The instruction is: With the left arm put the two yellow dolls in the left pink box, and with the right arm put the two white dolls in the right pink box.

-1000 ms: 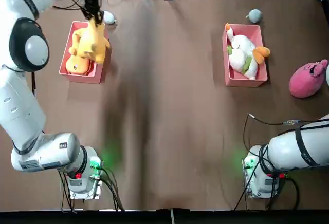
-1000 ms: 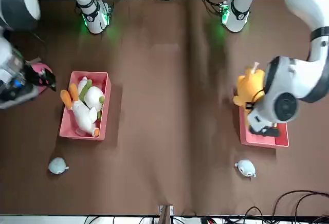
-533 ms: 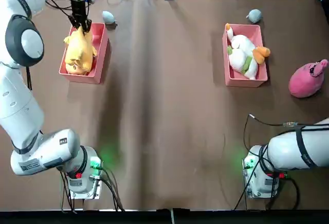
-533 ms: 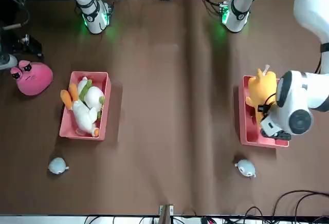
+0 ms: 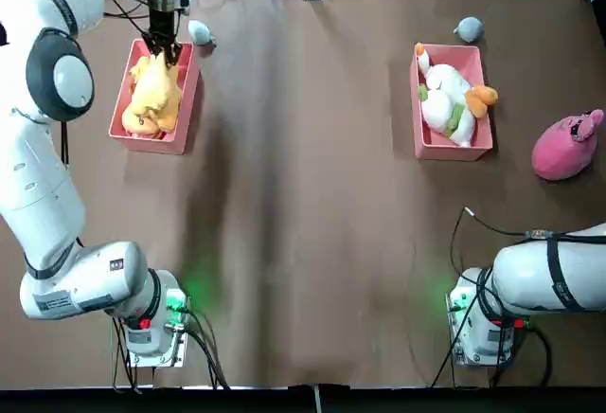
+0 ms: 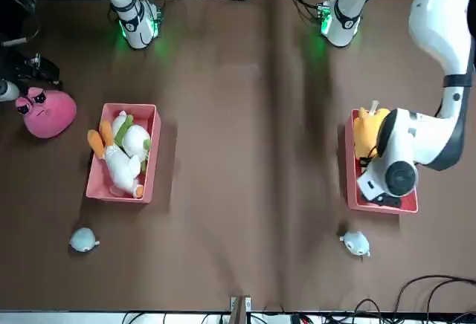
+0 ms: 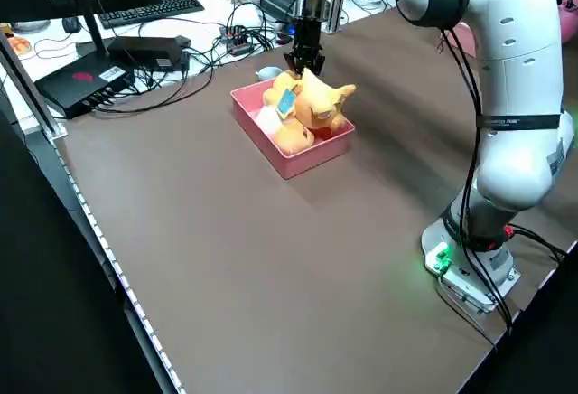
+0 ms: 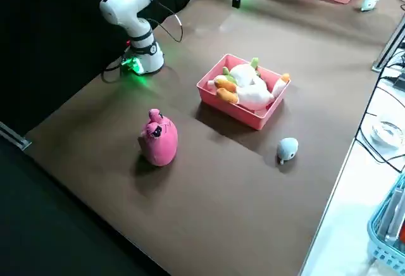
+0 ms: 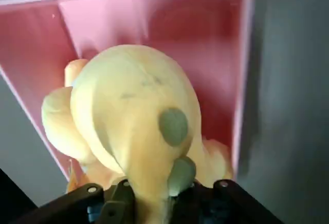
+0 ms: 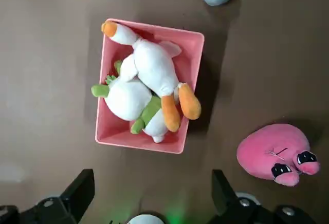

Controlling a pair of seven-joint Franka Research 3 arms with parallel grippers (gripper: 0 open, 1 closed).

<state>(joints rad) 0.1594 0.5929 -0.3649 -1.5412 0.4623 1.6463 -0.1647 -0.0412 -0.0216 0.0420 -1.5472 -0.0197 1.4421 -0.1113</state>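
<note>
Where the left pink box (image 5: 156, 145) stands: left end effector (image 9: 157, 189) above it, clamped on the upper yellow doll (image 7: 321, 103); lower yellow doll (image 7: 293, 137) inside. Likely next: release, lift clear.
Blue tag (image 7: 286, 102): in that box, unreadable.
White dolls (image 10: 154, 67): right of it, in the right pink box (image 5: 454, 152).
Right end effector (image 10: 154, 188): farther right, fingers apart.
</note>
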